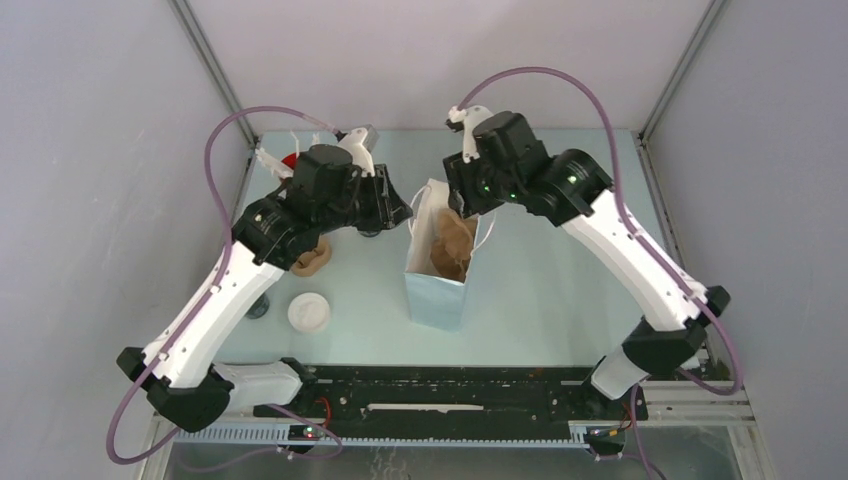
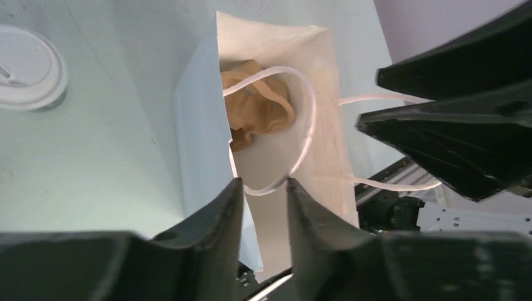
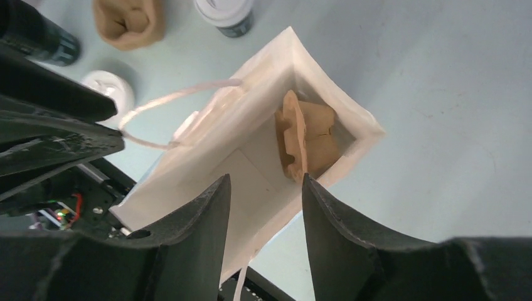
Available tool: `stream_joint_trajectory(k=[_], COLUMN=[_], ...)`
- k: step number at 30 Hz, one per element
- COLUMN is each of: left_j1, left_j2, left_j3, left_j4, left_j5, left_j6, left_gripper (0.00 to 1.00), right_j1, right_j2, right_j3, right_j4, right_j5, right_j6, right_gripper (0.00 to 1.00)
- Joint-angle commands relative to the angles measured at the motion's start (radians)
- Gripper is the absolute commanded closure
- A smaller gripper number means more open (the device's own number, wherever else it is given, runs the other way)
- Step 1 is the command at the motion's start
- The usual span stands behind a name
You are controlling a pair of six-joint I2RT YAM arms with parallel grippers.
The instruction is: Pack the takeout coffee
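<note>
The takeout coffee (image 1: 308,312), a black cup with a round white lid, stands on the table left of the white paper bag (image 1: 437,290); it also shows in the left wrist view (image 2: 25,69) and the right wrist view (image 3: 110,88). The bag stands upright and open, with a brown pulp tray (image 1: 452,245) inside. My left gripper (image 1: 400,212) hovers over the bag's left rim, jaws apart, with a white handle loop (image 2: 304,125) crossing between its fingertips (image 2: 233,188). My right gripper (image 3: 266,179) is open over the bag's right rim (image 3: 351,144).
A second lidded cup (image 3: 224,12) stands under the left arm. A piece of brown pulp tray (image 1: 312,260) and a dark cylinder (image 1: 258,308) sit left of the bag. A red cup (image 1: 290,160) stands at the back left. The arm rail (image 1: 450,390) runs along the front.
</note>
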Motion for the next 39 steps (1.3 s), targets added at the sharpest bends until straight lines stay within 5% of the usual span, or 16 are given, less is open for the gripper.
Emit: stream_joint_trajectory(k=[1,8,28,37,39], left_j1=[-0.005,-0.004,0.0,0.001,0.0], left_j2=[-0.008,-0.04,-0.125,-0.133,-0.139], left_j3=[-0.052,-0.115,-0.25,-0.264,-0.277], left_j4=[0.1,0.157,0.25,0.25,0.257], left_j5=[-0.015,0.002,-0.036,-0.035,-0.033], left_j6=[0.002,-0.014,-0.071,-0.059,-0.048], left_gripper=[0.71,0.99,1.0,1.0,1.0], right_j1=[0.016,0.023,-0.004,-0.005,-0.001], right_j2=[0.075,0.182,0.164,0.103,0.089], right_j3=[0.076,0.081,-0.209,-0.254,-0.244], right_j4=[-0.112,-0.102,0.148,0.197,0.19], right_j5=[0.038,0.033,0.114,0.032,-0.004], right_j6=[-0.068,-0.143,-0.253,-0.359,-0.409], right_gripper=[0.46,0.49,0.56,0.98,1.0])
